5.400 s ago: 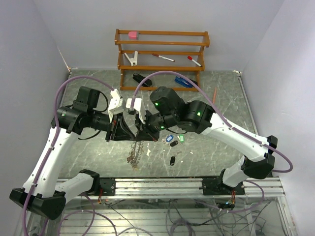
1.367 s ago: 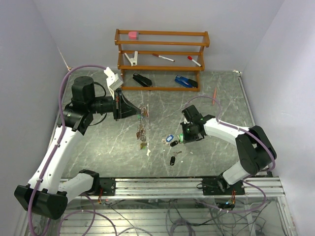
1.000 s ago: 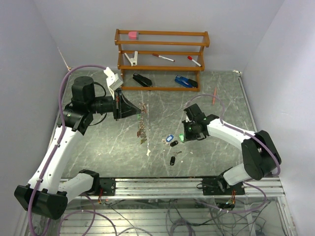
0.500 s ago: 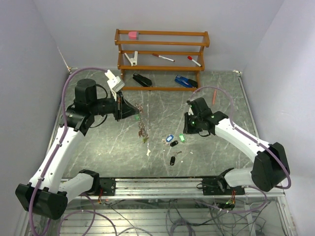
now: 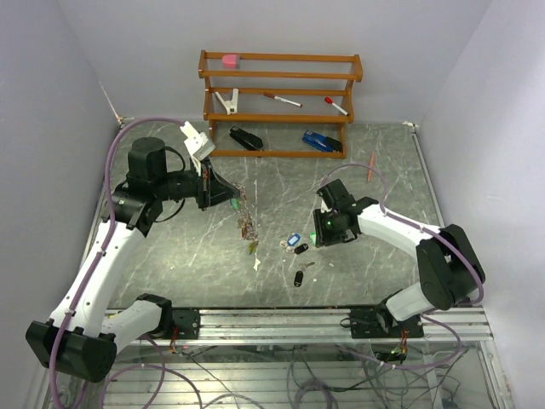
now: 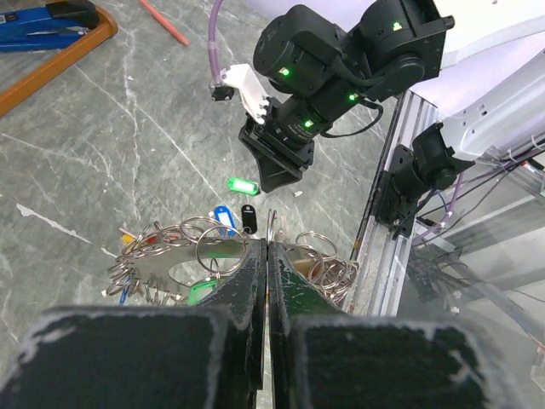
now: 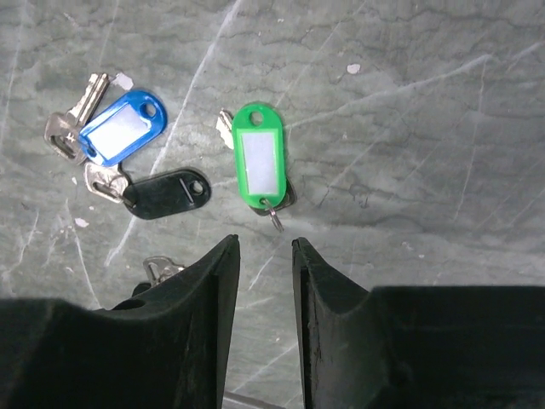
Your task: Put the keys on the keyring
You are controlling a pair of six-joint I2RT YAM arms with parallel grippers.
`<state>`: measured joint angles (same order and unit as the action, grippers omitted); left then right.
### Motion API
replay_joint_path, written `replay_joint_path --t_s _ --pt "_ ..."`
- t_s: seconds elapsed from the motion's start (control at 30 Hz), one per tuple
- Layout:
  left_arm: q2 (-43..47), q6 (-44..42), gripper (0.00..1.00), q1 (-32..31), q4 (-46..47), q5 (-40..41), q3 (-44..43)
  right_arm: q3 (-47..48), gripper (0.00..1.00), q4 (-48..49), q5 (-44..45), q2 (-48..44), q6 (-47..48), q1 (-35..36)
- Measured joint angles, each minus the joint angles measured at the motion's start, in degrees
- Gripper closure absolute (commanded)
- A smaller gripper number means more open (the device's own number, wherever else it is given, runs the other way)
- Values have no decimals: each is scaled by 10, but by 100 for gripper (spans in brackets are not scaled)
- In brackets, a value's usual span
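Note:
My left gripper (image 6: 266,245) is shut on the thin silvery wire of the keyring (image 6: 274,223), held above the table. Small rings and coloured tags (image 5: 246,223) dangle below it. My right gripper (image 7: 265,245) is open, with nothing between its fingers. It hovers just short of the green-tagged key (image 7: 260,162) on the table. To that key's left lie a blue-tagged key (image 7: 119,128) and a black-tagged key (image 7: 166,194). A further key (image 7: 157,271) is partly hidden behind the left finger. In the top view the right gripper (image 5: 320,237) is over the keys (image 5: 295,240). Another black key (image 5: 298,278) lies nearer the front.
A wooden rack (image 5: 281,102) stands at the back with a pink eraser, a clip and pens on its shelves. A black stapler (image 5: 245,138) and a blue one (image 5: 322,141) sit at its foot. An orange pencil (image 5: 371,164) lies at the back right. An aluminium rail (image 5: 281,322) runs along the front.
My right gripper was shut a second ago and its jaws now stand apart. It pulled back from the keys, then returned over the green one. The left arm shifted the hanging keyring slightly.

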<state>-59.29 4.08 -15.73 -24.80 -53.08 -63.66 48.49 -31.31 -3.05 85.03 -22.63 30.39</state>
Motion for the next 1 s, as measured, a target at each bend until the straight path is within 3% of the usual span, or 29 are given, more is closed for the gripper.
replay_joint_path --t_s 0.23,0.6,0.7,1.0 --pt "0 0 93 2 0 0 3 0 72 17 0 26 12 -8" --pt "0 0 93 2 0 0 3 -1 86 41 -9 53 24 -15" --pt "0 0 93 3 0 0 3 0 100 46 -18 56 25 -15" --pt "0 0 93 3 0 0 3 0 100 49 -23 54 28 -16"
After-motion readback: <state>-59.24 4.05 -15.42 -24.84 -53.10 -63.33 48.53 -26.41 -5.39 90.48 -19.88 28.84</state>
